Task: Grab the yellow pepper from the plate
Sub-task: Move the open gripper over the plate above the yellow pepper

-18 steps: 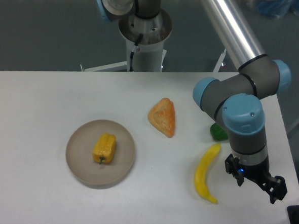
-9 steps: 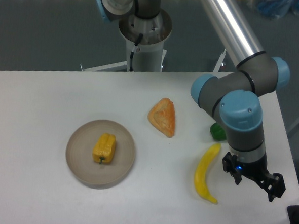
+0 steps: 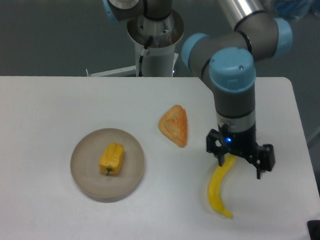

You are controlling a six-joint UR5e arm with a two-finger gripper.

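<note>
Nothing of the pick is showing as done yet. The yellow pepper [image 3: 111, 159] is lying on the plate [image 3: 83, 175], a little toward three o'clock of the dish's centre, with its small dark stem pointing to six o'clock. Nothing is touching it.

The gripper [image 3: 239, 158] is hanging well apart from the pepper, out at three o'clock of the plate, directly over the upper end of the banana [image 3: 219, 188]. Its two fingers are standing spread with a gap between them, and nothing is sitting in that gap — it is released and carrying nothing. The fingertips are not touching the banana.

What is left, as a judgement: almost everything. The arm is needing to travel toward nine o'clock across the table [image 3: 35, 123], passing the orange wedge-shaped item [image 3: 174, 125], then line up above the pepper, descend, clench and lift.

Counting what is showing:
- yellow pepper — one
- plate — one
- banana — one, at five o'clock of the orange wedge
- orange wedge-shaped item — one, lying between the plate and the arm, at one o'clock of the plate
- gripper — one, with two fingers

No green pepper is showing in this view.
</note>
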